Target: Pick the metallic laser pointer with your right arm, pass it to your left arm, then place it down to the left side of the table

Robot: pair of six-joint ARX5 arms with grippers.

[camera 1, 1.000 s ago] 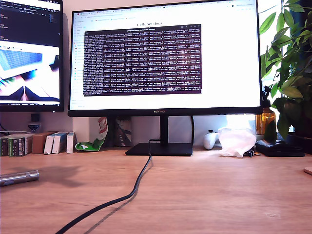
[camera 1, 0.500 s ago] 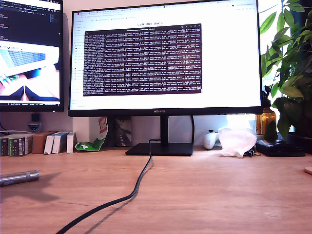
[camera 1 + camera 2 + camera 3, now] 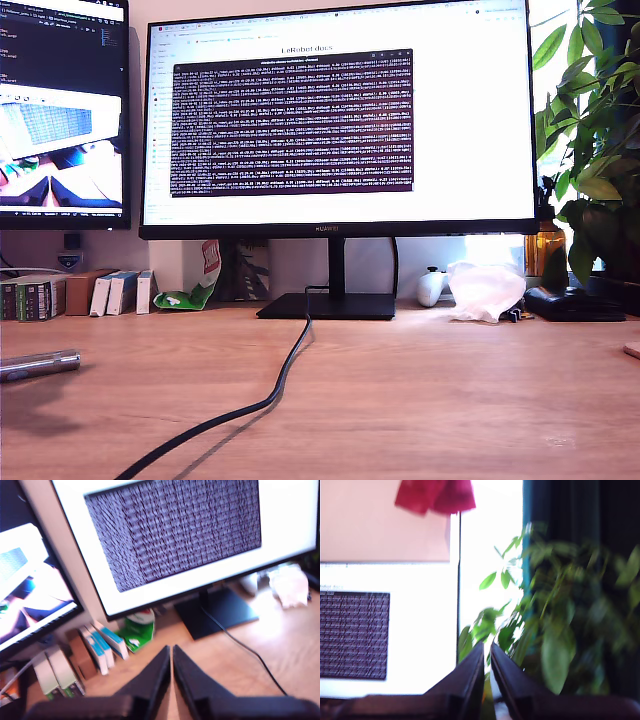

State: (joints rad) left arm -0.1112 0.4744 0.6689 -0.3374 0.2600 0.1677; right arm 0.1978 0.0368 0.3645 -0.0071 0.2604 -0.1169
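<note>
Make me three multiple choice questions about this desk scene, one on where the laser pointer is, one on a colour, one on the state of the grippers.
1. Where does the laser pointer lie?
A. On the table at the exterior view's left edge
B. On the monitor stand
C. Between a gripper's fingers

2. What colour is the cable running across the table?
A. White
B. Black
C. Red

3. How do my first gripper and my second gripper stand?
A. Both wide open
B. One clamped on the pointer
C. Both shut with nothing held

Answers:
1. A, the silver cylinder rests flat on the wood at the exterior view's left edge.
2. B, the cable from the monitor stand is black.
3. C, each wrist view shows the fingers nearly together, with nothing between them.
</note>
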